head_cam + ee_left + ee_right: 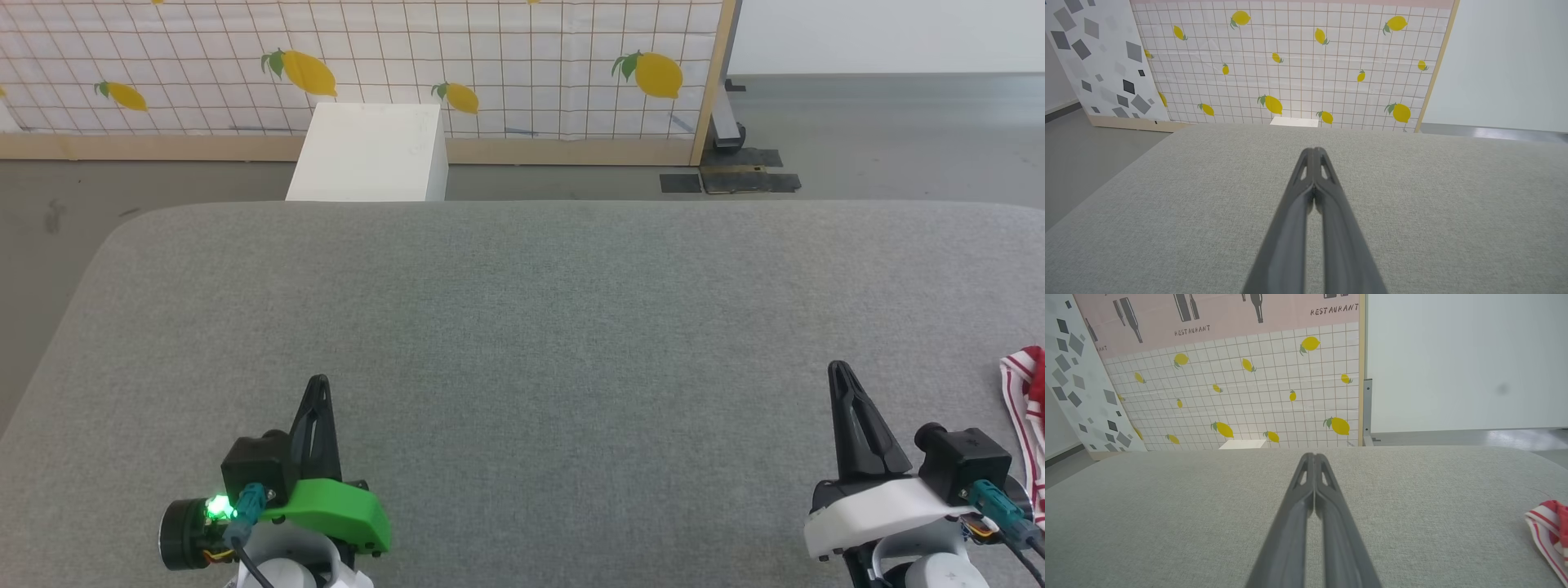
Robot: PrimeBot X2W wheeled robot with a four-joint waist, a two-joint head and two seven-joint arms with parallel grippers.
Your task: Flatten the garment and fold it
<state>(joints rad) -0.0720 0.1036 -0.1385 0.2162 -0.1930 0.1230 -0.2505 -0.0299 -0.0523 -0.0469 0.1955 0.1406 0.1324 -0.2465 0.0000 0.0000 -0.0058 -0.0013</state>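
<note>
A small part of the garment shows at the right edge of the grey table: white fabric with red stripes and some red cloth. The right wrist view has the garment at its lower right, lying on the table. My right gripper stands just left of it, apart from it, fingers pressed together and holding nothing; its tips meet over bare table. My left gripper rests at the lower left, far from the garment, also shut with nothing in it, tips joined.
The grey padded table spreads across the head view with rounded far corners. Behind it stand a white box on the floor and a lemon-patterned partition. A metal post foot sits at the back right.
</note>
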